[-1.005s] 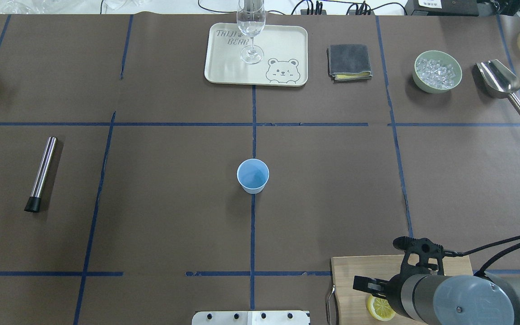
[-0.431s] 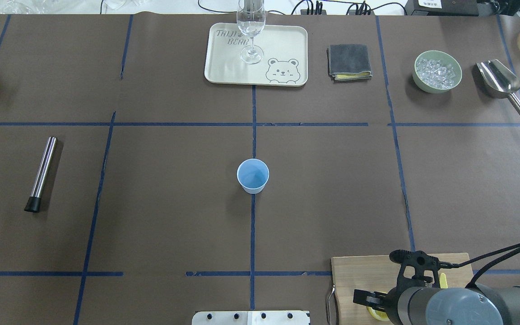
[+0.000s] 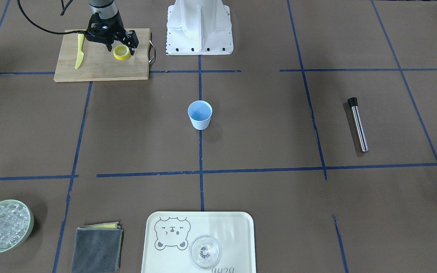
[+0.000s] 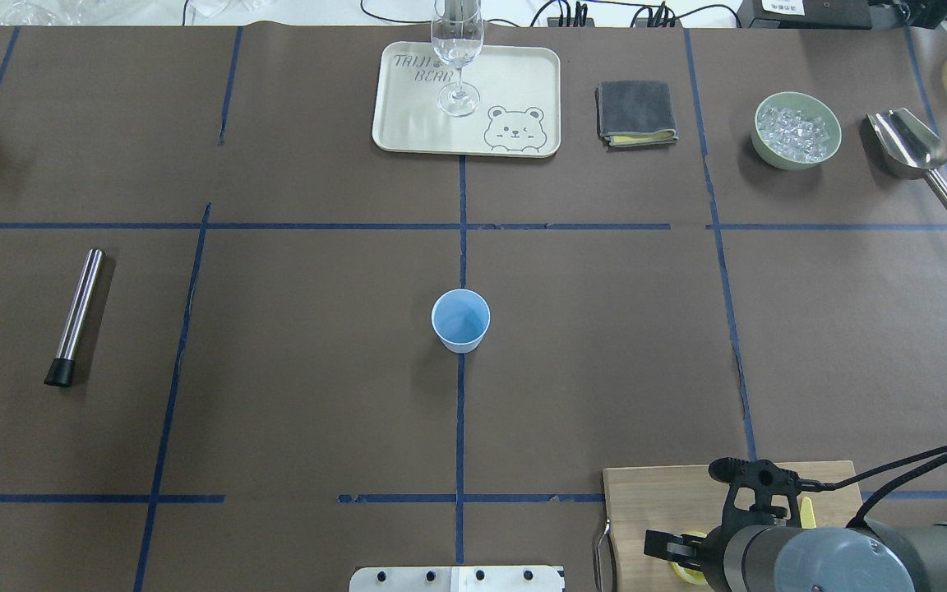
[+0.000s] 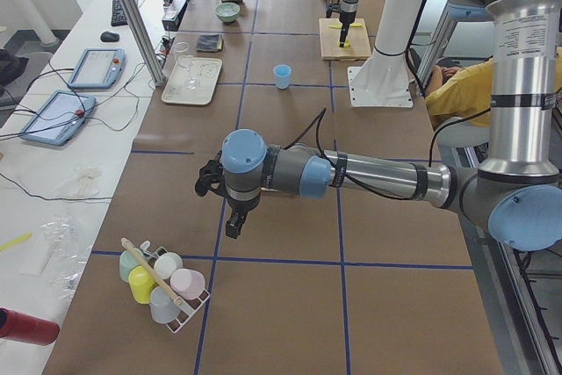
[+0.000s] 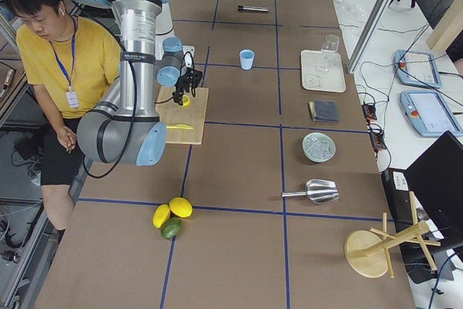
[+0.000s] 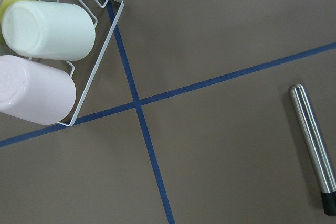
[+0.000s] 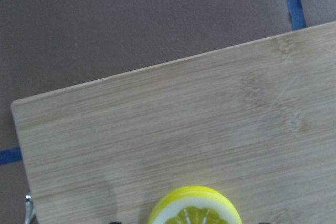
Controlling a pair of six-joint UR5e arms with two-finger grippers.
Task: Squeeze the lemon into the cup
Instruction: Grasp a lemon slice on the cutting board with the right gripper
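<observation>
Jaws wide on my right gripper (image 3: 121, 45), wrist pointing straight down; thin round yellow-rimmed lemon slice (image 3: 121, 52) between them, on pale wooden board (image 3: 97, 66). Left gripper (image 5: 232, 227): I cannot tell how open.

Poised low and pointing straight down: right gripper (image 3: 121, 48), jaws parted, with right arm (image 4: 852, 559) folded in close behind it. Stretched out level toward the opposite end: left arm (image 5: 369, 177), wrist bent, left gripper (image 5: 233, 221) aimed downward and clear of the surface. Its finger spacing is impossible to judge.
</observation>
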